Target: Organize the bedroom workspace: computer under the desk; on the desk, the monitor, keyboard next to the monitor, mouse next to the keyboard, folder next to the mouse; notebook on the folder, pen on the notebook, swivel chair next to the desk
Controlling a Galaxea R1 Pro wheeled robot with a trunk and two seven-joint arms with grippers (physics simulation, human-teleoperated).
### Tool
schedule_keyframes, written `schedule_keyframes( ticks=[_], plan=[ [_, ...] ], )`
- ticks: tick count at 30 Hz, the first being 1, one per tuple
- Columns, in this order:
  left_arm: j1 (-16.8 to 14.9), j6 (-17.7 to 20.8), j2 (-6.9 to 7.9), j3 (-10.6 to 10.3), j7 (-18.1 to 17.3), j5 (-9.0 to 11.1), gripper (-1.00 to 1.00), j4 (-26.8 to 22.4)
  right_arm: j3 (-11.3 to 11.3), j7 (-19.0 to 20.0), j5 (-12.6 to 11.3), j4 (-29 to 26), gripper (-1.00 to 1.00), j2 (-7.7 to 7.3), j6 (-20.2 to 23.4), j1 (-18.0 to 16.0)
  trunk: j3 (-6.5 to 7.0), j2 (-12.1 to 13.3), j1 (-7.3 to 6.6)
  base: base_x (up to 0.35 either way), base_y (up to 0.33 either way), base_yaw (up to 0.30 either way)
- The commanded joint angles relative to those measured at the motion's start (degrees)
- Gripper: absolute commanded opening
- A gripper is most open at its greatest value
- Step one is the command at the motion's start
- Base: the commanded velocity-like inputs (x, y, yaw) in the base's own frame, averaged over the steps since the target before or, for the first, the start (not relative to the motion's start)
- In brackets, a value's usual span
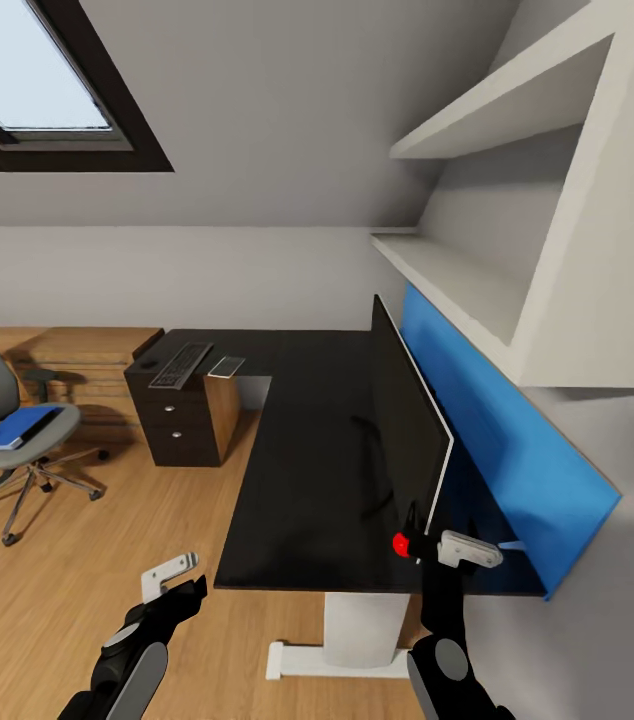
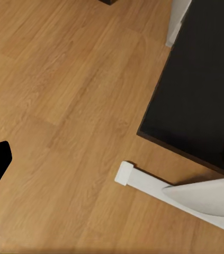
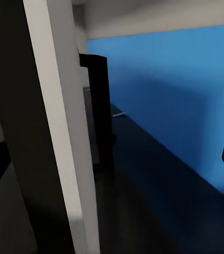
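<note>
Working at the monitor (image 1: pixel 409 420), upright on the desk (image 1: pixel 297 470) against its blue back panel, my right claw (image 1: pixel 427 545) is wide open around its near edge; next I must move cleanly without tipping it

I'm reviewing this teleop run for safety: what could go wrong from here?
The right pincer sits at the monitor's near edge; a sideways push might tip the thin screen or slide it along the desk. The notebook overhangs the folder on the swivel chair, which could roll when reached for.
</note>
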Motion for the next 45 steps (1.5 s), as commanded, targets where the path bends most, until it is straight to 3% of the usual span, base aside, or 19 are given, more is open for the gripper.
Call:
schedule_keyframes(
  ticks=[1,18,31,35,39,42,45],
  plan=[
    [-0.06,0.1,0.07,-0.15,0.52,0.44,1.0,-0.08,0.04,-0.55,0.45,0.02,1.0,-0.02,0.09,-0.05,-0.11,-0.1,0.02,-0.119,0.0,0.0],
    [-0.06,0.14,0.08,-0.15,0.52,0.44,1.0,-0.12,0.53,-0.3,0.52,1.33,1.0,-0.04,0.09,-0.05,-0.11,-0.1,0.02,-0.299,0.0,0.0],
    [-0.17,0.43,0.39,-0.07,0.52,0.75,1.0,0.41,1.67,-0.29,0.42,5.69,1.0,0.17,-0.33,-0.05,-0.11,-0.1,0.02,-0.333,0.0,0.0],
    [0.01,0.1,0.58,-0.04,0.35,0.78,1.0,3.87,1.59,-0.29,0.4,10.11,1.0,0.15,0.2,-0.05,-0.11,-0.1,0.02,-0.331,0.032,0.0],
    [0.83,-0.68,1.85,0.04,0.22,0.71,1.0,11.48,1.5,-0.29,0.39,15.9,1.0,0.11,0.25,-0.05,-0.11,-0.1,0.02,-0.296,0.153,0.0],
    [1.06,-3.65,3.33,0.03,0.04,0.78,1.0,19.46,1.38,-0.22,0.38,22.4,1.0,0.02,-0.09,-0.05,-0.11,-0.1,0.02,-0.23,0.239,0.0],
    [1.13,-7.18,3.8,0.02,-0.7,0.72,1.0,24.85,1.33,-0.16,0.37,28.76,1.0,-0.01,-2.18,-0.05,-0.11,-0.1,0.02,-0.152,0.285,0.0]
  ],
)
